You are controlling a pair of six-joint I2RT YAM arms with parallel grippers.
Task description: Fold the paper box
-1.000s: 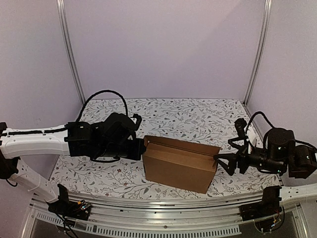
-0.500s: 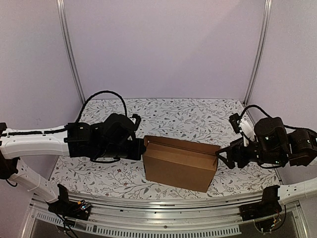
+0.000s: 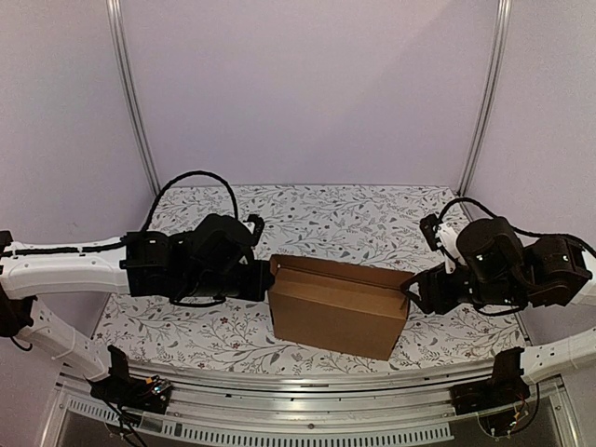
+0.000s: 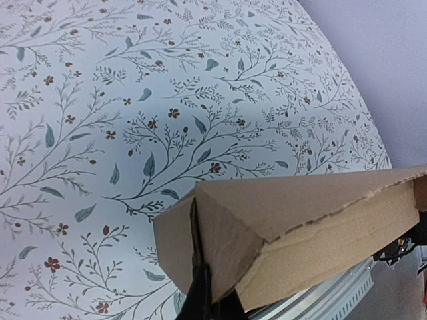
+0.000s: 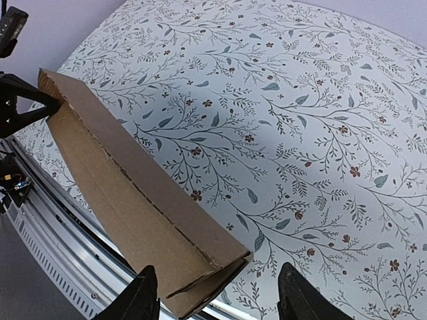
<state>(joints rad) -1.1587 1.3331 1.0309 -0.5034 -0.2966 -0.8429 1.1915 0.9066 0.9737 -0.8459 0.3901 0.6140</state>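
The brown cardboard paper box (image 3: 337, 309) stands partly folded mid-table, its long front wall facing the near edge and its top open. My left gripper (image 3: 267, 279) is at the box's left end. In the left wrist view its fingers (image 4: 208, 297) are pinched on the end wall of the box (image 4: 307, 213). My right gripper (image 3: 416, 296) is open at the box's right end. In the right wrist view its two fingers (image 5: 143, 293) stand wide apart, with the box's end corner (image 5: 200, 263) between them and untouched.
A floral cloth (image 3: 326, 219) covers the table. A metal rail (image 3: 307, 377) runs along the near edge, close to the box's front. Purple walls and frame posts (image 3: 484, 93) close in the back and sides.
My right arm has turned its wrist, and its open gripper has stayed at the box's right end. The left arm and the box have stayed still.
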